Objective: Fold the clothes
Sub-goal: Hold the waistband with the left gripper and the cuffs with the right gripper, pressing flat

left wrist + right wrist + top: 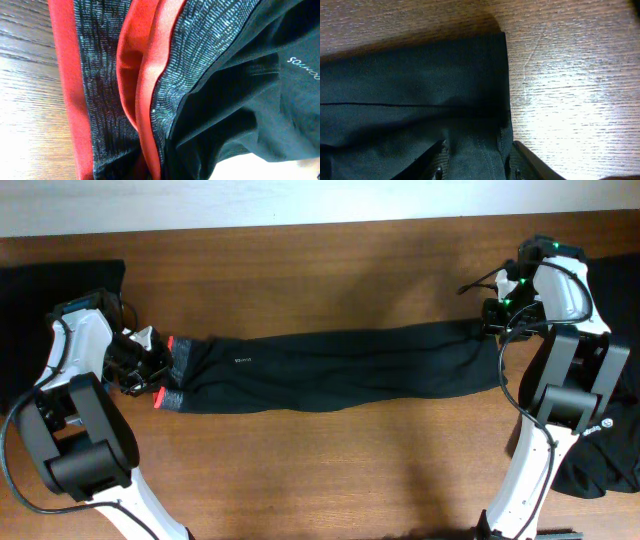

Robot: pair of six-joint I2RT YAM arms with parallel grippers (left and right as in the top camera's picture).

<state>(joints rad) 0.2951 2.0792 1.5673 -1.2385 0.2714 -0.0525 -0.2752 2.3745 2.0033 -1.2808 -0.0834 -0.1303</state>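
Black trousers lie stretched full length across the wooden tabletop, with the red-edged grey waistband at the left of the overhead frame and the leg cuff at the right. You appear to be on the opening step of folding the clothes: the garment is laid out flat and no fold is made yet. Your left fingers sit clenched at the waistband. The left wrist view is filled with its red and grey layers bunched close to the lens, so the grip on that band looks real, though the fingers themselves are outside that view. Your right fingers stand partly apart at the bottom of the right wrist view, straddling the cuff's corner with cloth between them. They look released rather than pinched. A second black garment waits at the upper left edge of the overhead frame, and another black garment lies at the lower right edge. Your next move likely calls for a firm pinch on the cuff, then a lift that carries one end over the other, keeping the legs aligned so the soft fabric does not slide or twist
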